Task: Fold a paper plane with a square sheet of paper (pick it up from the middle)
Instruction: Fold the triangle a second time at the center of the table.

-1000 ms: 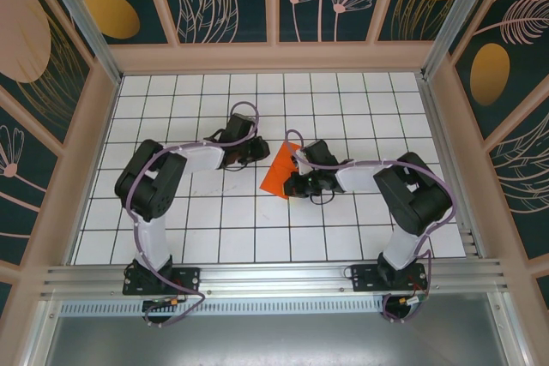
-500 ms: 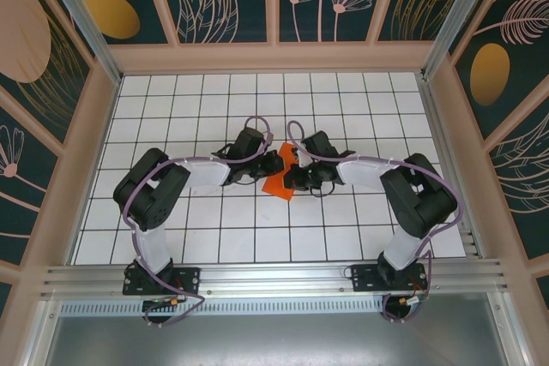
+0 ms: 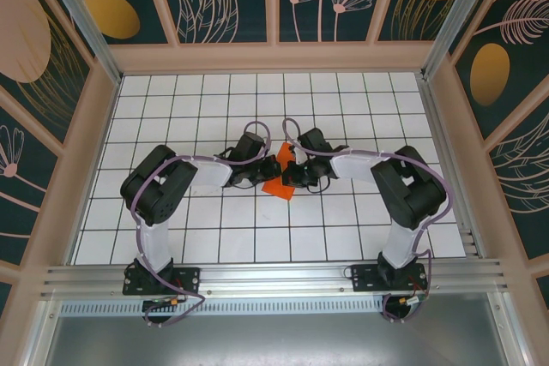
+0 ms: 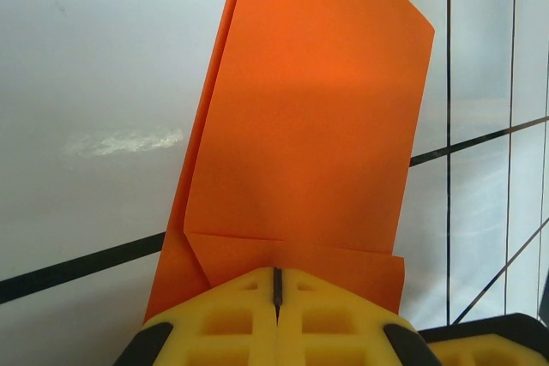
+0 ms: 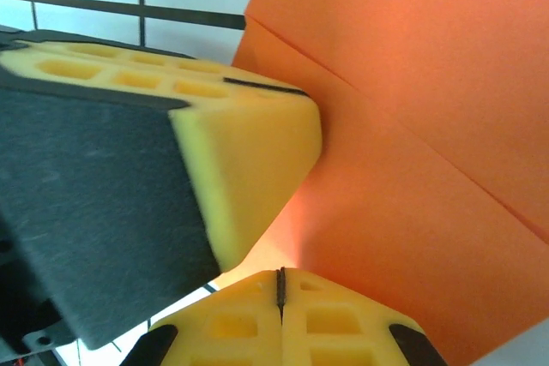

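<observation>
Left wrist view: the square sheet of paper (image 4: pixel 309 126), orange, folded into layered flaps, lay flat on the surface (image 4: pixel 86 57) directly ahead of the left claw (image 4: pixel 276 285), whose tips were pressed together at its near edge. Right claw (image 5: pixel 280 285) likewise closed, tips against the sheet; pinch or mere press could not be told. Judged light, limp, easily torn; best pinched gently at a folded edge.
</observation>
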Controlling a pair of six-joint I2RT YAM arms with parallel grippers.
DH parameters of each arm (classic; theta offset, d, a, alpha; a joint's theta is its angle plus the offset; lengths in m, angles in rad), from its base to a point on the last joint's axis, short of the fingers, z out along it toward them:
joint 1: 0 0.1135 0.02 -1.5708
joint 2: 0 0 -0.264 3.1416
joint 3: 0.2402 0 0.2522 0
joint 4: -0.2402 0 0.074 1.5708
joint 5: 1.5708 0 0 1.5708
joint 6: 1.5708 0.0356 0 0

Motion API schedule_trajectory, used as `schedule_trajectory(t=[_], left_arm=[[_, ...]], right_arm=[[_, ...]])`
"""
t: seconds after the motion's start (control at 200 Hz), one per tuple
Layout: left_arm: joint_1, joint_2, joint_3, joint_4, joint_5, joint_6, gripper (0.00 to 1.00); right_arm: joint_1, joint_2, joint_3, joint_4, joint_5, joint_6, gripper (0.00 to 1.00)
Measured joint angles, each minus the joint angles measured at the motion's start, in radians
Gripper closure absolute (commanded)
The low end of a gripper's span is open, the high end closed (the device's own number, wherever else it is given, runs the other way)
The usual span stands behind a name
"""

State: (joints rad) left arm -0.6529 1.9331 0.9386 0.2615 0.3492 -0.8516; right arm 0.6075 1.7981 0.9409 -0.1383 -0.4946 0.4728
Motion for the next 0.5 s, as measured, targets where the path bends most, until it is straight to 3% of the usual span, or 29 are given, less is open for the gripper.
schedule_trajectory(t=[0.5], left_arm=[[-0.003,0.002,0.000,-0.003,-0.024,-0.038,0.97]], right_arm=[[0.006,-0.016,-0.043,-0.026,-0.003,-0.074,0.95]])
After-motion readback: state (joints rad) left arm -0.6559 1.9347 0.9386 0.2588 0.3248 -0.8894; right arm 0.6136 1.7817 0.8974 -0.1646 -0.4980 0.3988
